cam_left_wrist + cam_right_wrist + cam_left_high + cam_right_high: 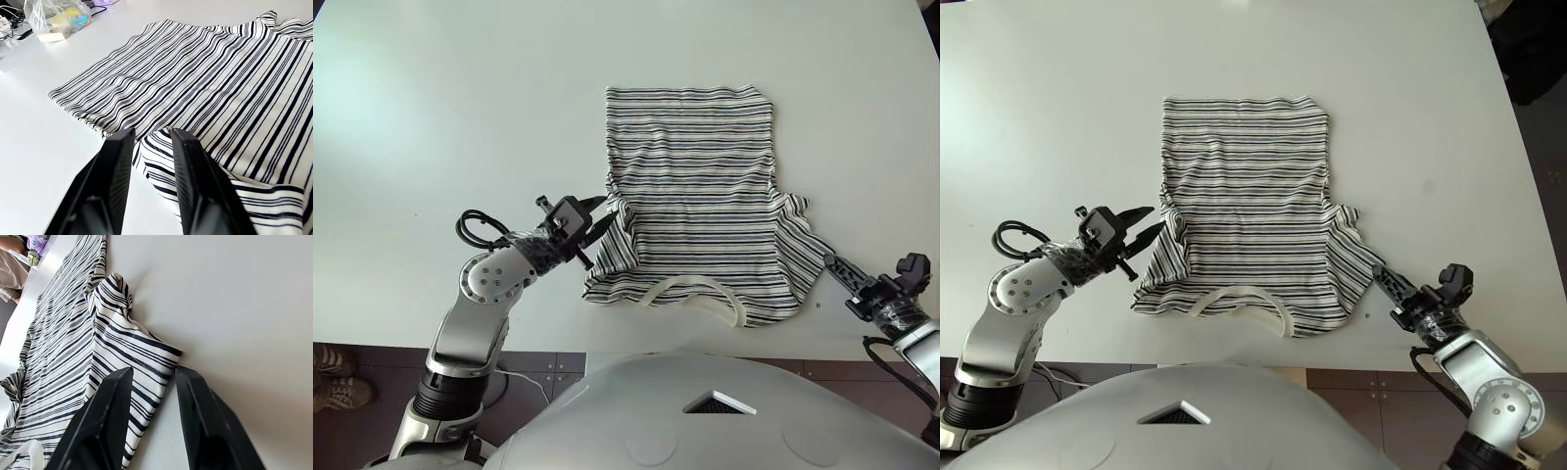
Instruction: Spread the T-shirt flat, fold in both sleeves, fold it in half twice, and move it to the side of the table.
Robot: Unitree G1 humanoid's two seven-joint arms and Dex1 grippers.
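T-shirt lay mid-table, long axis 12 to 6, collar toward me, its left sleeve at 3 o'clock off my left gripper, fingers slightly parted and empty, while my right gripper, likewise parted and empty, pointed toward 10 o'clock at the right sleeve.

The head stereo pair looks forward and down over the white desk; both eyes share the whole striped T-shirt. Each wrist camera sits low and close behind its hand, left hand and right hand, facing a T-shirt sleeve edge.
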